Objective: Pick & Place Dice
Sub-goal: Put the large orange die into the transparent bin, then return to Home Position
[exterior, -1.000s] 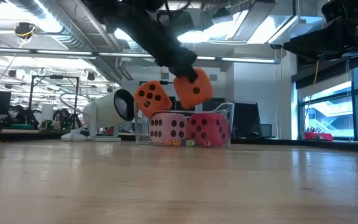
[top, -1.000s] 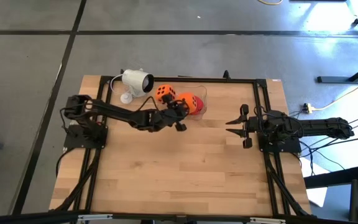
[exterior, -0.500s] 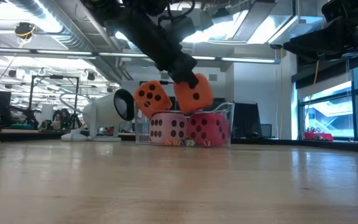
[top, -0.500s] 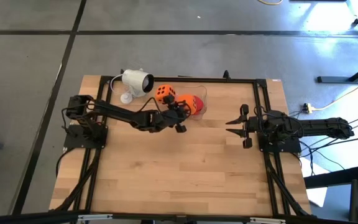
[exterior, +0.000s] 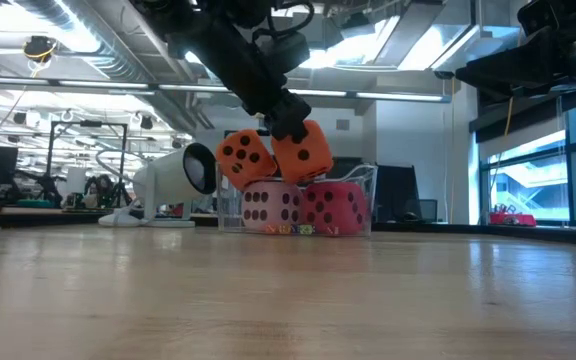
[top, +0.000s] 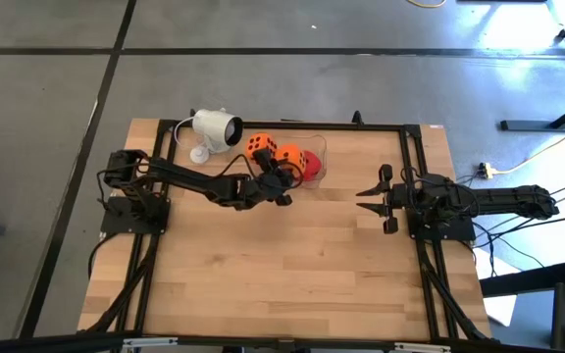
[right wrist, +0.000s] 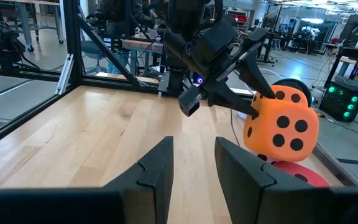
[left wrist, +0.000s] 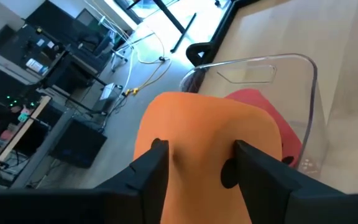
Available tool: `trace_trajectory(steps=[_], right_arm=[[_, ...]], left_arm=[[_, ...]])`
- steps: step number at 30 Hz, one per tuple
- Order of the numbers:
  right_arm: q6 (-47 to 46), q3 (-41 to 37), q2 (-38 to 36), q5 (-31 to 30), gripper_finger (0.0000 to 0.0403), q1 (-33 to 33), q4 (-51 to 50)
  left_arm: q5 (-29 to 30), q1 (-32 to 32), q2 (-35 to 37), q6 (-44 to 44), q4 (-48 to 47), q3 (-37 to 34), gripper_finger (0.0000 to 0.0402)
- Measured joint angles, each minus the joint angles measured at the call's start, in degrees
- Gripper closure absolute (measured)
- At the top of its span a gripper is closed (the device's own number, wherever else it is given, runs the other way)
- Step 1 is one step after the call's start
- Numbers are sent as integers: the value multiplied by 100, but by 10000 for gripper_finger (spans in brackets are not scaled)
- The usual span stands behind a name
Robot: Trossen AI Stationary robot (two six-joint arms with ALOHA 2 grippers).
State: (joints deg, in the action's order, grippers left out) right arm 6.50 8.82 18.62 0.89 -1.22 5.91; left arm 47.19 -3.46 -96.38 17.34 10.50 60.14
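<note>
Left gripper: the left gripper reaches over the near edge of a clear box at the back of the table.
Left fingers: one dark finger lies along each side of an orange die — whether they press it or merely flank it cannot be told.
Die at the gripper: it sits tilted on top of the pale pink die and the red die, touching both, with its upper corner up against the gripper's tips.
Second orange die: the other orange die is just beside the first, also perched on the pink one and leaning toward the white camera.
Lower dice: pink and red stand side by side on the floor of the box, touching.
White camera: a small white camera stands on the table just beside the box, on the left arm's side.
Right gripper: the right gripper hangs above the table on its own side, well apart from the box and pointing toward it.
Right fingers: set a narrow gap apart — nothing between them.
</note>
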Motion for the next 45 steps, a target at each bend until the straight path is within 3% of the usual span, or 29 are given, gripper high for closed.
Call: trace_trajectory(steps=[22,45], right_arm=[[1,0,2,0,284,-1,0],[0,0,2,0,284,0,0]], left_arm=[[-50,197,0,-175,-2,2,224],[172,943,0,-173,-24,1,222]])
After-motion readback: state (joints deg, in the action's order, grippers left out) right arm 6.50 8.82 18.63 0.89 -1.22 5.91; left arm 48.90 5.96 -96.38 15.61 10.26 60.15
